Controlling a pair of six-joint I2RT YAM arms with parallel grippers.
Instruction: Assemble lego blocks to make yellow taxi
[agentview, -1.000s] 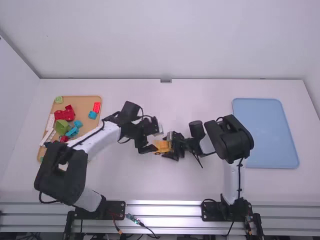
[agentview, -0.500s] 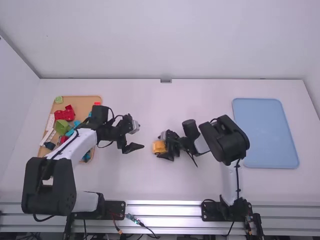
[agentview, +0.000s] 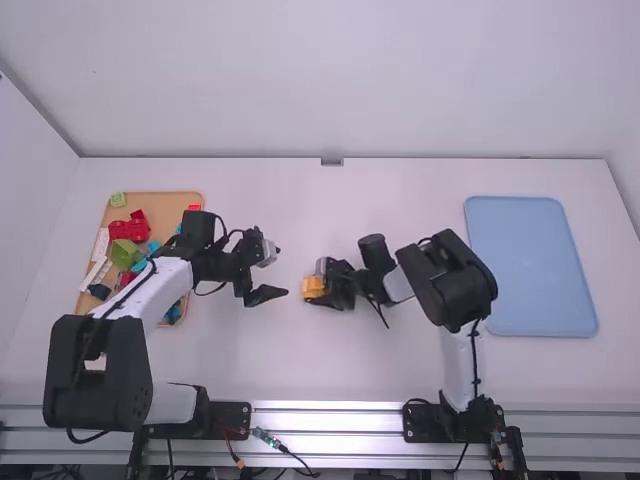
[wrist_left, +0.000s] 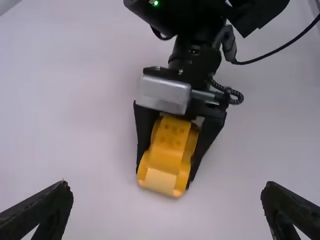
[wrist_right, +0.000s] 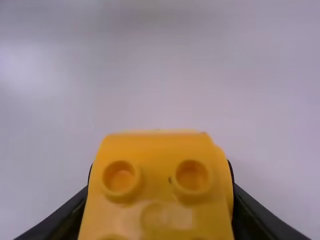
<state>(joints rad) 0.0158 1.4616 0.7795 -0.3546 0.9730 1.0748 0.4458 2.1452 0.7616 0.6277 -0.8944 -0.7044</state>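
1. Below the centre-left of the high frame, the left arm (agentview: 165, 280) is holding its jaws wide apart and empty.
2. Near the frame's middle, the yellow car (agentview: 314, 287) is sitting between the right arm's (agentview: 450, 280) jaws, which are closing on its sides.
3. Its long axis is running along those jaws' fingers, its free end facing the left arm's jaws across a gap of bare tabletop (agentview: 240, 360). The right arm is clearly nearer, so it is probably governing any coming placement.
4. At the frame's right, the blue tray (agentview: 530, 260) is lying well apart, possibly awaiting the car.
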